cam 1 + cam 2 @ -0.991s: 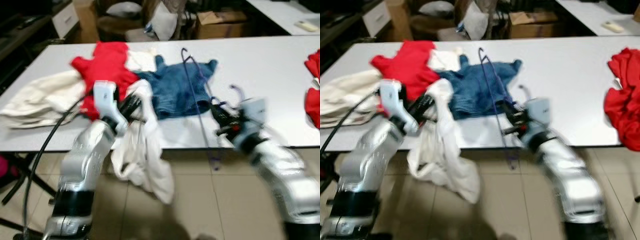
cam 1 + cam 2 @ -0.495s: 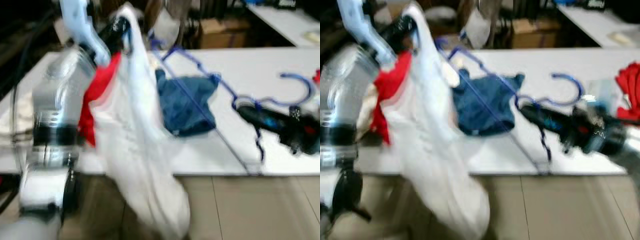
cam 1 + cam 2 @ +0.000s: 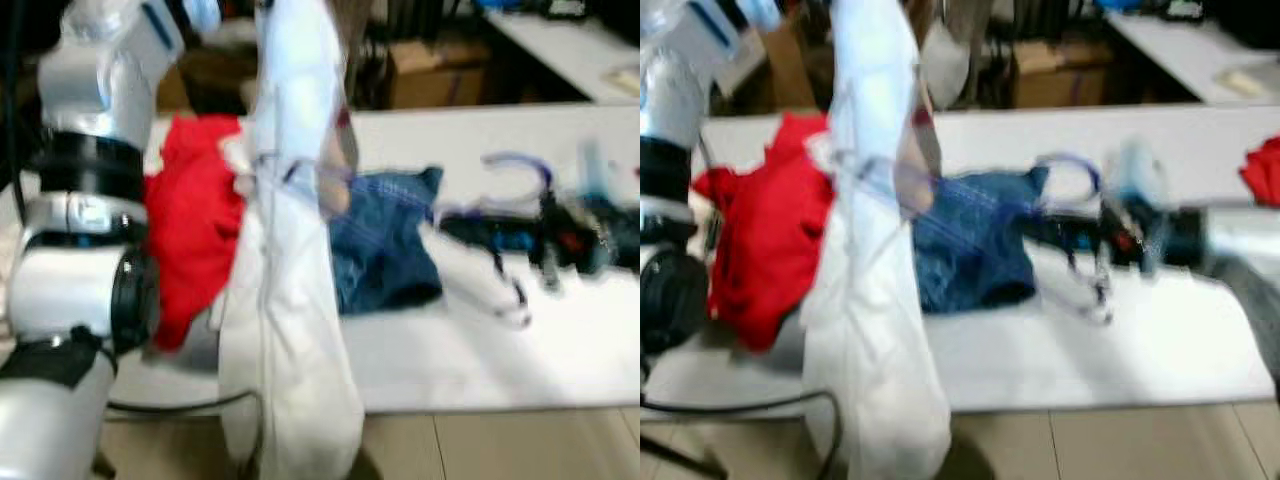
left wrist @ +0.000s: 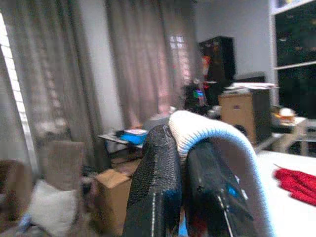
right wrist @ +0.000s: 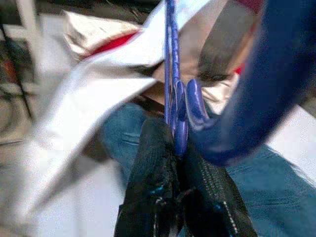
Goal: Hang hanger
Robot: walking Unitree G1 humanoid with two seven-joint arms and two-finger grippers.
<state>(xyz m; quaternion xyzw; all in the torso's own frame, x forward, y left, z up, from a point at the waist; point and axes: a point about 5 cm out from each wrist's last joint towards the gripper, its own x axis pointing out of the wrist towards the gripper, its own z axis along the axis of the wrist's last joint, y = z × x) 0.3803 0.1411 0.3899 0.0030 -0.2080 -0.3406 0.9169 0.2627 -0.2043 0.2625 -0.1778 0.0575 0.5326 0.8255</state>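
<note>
My left gripper point(image 4: 181, 148) is raised high and shut on the ribbed collar of a white garment point(image 3: 290, 260), which hangs long in front of the table. My right gripper point(image 3: 468, 232) reaches in from the right over the table, shut on the neck of a blue hanger point(image 5: 173, 74). The hanger's hook point(image 3: 520, 165) curls up above the gripper. One arm of the hanger runs left to the hanging garment, and in the right wrist view it passes in front of the white cloth. The head views are blurred.
A red garment point(image 3: 195, 220) and a blue denim garment point(image 3: 385, 250) lie on the white table point(image 3: 520, 350) behind the hanging cloth. More red cloth point(image 3: 1265, 165) lies at the table's right end. Cardboard boxes point(image 3: 435, 70) and another table point(image 3: 570, 35) stand behind.
My left arm has lifted the white garment higher, so it hangs upright. My right gripper has carried the hanger left, up to the garment. The view has also shifted.
</note>
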